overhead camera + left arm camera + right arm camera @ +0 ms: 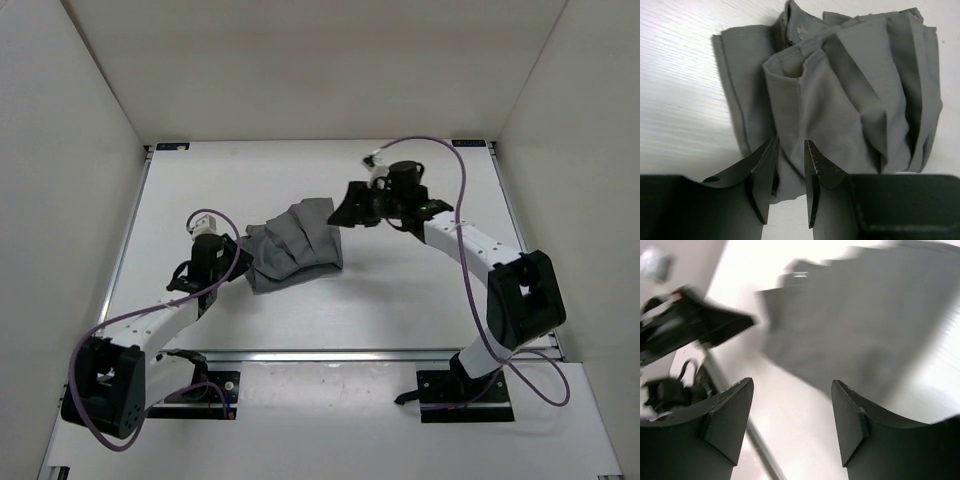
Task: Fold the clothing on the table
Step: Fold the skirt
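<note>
Clothing bunched mid-surface. Left gripper narrow, still empty above its left side. Right gripper wide, empty, at its far-right side. I'd lower the left gripper and pinch the cloth, grab the far corner, then spread flat.

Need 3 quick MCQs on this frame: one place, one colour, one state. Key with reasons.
1. On the table, the clothing lies: A) far-left corner B) near the middle C) against the near rail.
2. The clothing is: A) blue B) grey C) red.
3. The right gripper is: A) open, empty B) shut on the clothing C) shut, empty.
Key: 1 B, top view shows it bunched mid-table; 2 B, plain grey in the wrist views; 3 A, its jaws stand wide with nothing between.
</note>
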### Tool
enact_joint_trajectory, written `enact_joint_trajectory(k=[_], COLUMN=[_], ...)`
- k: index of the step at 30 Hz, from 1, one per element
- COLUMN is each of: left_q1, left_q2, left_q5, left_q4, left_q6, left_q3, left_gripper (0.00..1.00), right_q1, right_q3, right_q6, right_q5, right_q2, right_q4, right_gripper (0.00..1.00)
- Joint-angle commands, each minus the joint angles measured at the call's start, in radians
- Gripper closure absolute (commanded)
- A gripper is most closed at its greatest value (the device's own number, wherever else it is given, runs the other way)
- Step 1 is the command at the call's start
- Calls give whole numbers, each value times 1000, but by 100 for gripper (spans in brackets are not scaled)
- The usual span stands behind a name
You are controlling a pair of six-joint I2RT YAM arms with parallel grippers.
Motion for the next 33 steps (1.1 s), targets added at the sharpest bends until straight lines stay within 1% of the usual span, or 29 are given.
enact_joint_trajectory(k=[1,2,4,8,11,13,15,16,19,20,23,26,29,31,33], left_q1=[-17,-26,-26,-17,-18,-8,-8,-5,-2,-8,-3,-3,-2,-3,1], left_q2=[23,30,81,176,227,248,270,277,299,310,328,324,319,319,320], left_q5=[45,52,69,68,71,68,68,89,85,89,95,101,104,100,101], left_q4=[102,125,139,137,137,139,143,143,154,157,163,172,174,182,177], left_q6=[-64,-73,-84,-84,-78,-79,-76,-75,-69,-72,-67,-68,-67,-62,-59], left_q3=[27,29,54,90,88,76,73,75,67,67,61,53,47,41,44], left_gripper=[60,61,60,60,69,78,83,84,88,89,90,90,90,90,90], right_q1=[-119,-146,-189,-219,-222,-222,-230,-230,-231,-227,-217,-202,-184,-165,-148], right_q3=[-105,-115,-138,-158,-131,-129,-142,-145,-140,-137,-125,-114,-74,-48,-31], right_q6=[47,53,77,140,134,142,154,152,146,148,160,189,180,180,189], right_q5=[-82,-111,-145,-195,-199,-188,-191,-195,-203,-214,-245,-294,-283,-292,-306], right_q2=[14,37,55,130,184,219,238,256,290,313,342,374,410,430,451], right_q4=[134,145,195,280,275,278,299,295,295,303,329,378,349,332,350], right_gripper=[40,40,38,40,41,43,44,45,46,47,46,47,49,49,48])
